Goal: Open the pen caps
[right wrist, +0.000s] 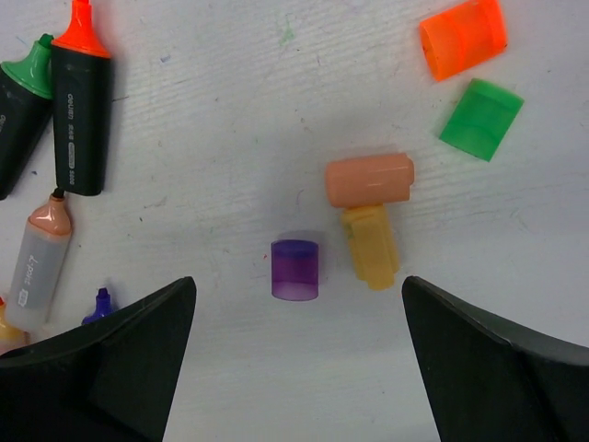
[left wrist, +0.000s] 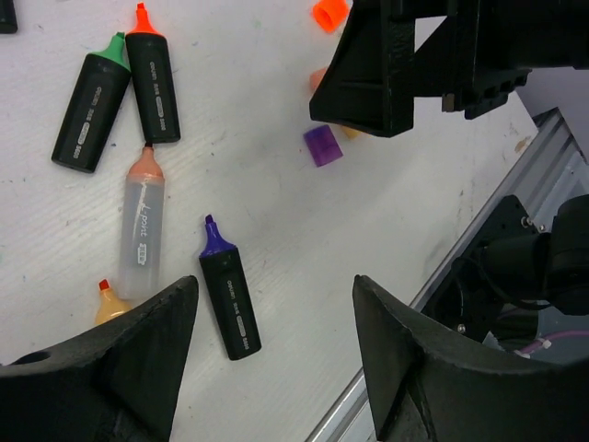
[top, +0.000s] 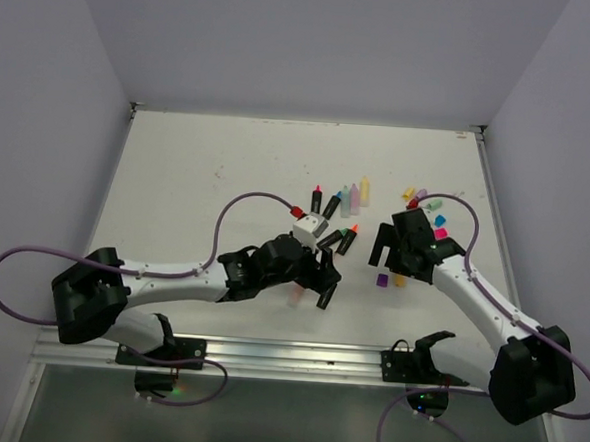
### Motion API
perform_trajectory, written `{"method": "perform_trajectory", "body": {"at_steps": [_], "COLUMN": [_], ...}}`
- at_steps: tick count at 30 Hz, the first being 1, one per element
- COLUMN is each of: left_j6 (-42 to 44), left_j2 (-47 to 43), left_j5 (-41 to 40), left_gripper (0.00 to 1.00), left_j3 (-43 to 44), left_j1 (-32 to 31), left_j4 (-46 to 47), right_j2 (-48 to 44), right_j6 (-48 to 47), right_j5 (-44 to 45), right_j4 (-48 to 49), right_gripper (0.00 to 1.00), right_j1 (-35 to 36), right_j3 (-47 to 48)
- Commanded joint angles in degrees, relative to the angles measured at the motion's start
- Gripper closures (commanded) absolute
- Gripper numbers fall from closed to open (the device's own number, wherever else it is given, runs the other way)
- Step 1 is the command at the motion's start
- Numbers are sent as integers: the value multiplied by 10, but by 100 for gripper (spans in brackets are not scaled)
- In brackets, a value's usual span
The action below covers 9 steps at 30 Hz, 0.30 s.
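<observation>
Several uncapped pens lie mid-table. A black pen with a purple tip (left wrist: 230, 304), a clear pen with a peach tip (left wrist: 143, 230) and two black pens with green (left wrist: 90, 115) and orange tips (left wrist: 155, 87) show in the left wrist view. My left gripper (left wrist: 273, 295) (top: 326, 280) is open and empty above the purple-tipped pen. My right gripper (right wrist: 296, 318) (top: 381, 248) is open and empty over a loose purple cap (right wrist: 296, 269) (top: 382, 279). Peach (right wrist: 370, 180), yellow (right wrist: 371, 247), orange (right wrist: 463, 37) and green (right wrist: 480, 117) caps lie loose beside it.
More pastel pens (top: 355, 195) stand in a row farther back, and several coloured caps (top: 428, 211) lie at the right. The metal rail (top: 297, 356) runs along the near edge. The two grippers are close together, the left over the pens and the right over the loose caps.
</observation>
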Motion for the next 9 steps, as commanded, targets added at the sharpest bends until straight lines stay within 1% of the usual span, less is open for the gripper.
{"method": "perform_trajectory", "body": {"at_steps": [1,4,5,9], "left_j6": [7,-7,-10,-36], "left_j2": [-26,-41,-45,-92], "left_j5": [-8,5,11,28], "left_gripper": [29,28,28,25], "left_j3": [-24,-52,-59,-110], "left_j1": [-3,-4,-4,-4], "left_j4": [27,51,58,108], "right_j2": [-25,-71,-94,-151], "right_j6": [15,27,30,39], "right_j5": [8,-14,-35,-68], "right_j4": [-42,-42,-42,-44], "right_gripper": [1,1,1,1], "right_j1": [-2,-2,-2,-1], "right_j3": [11,-10,-20,-36]}}
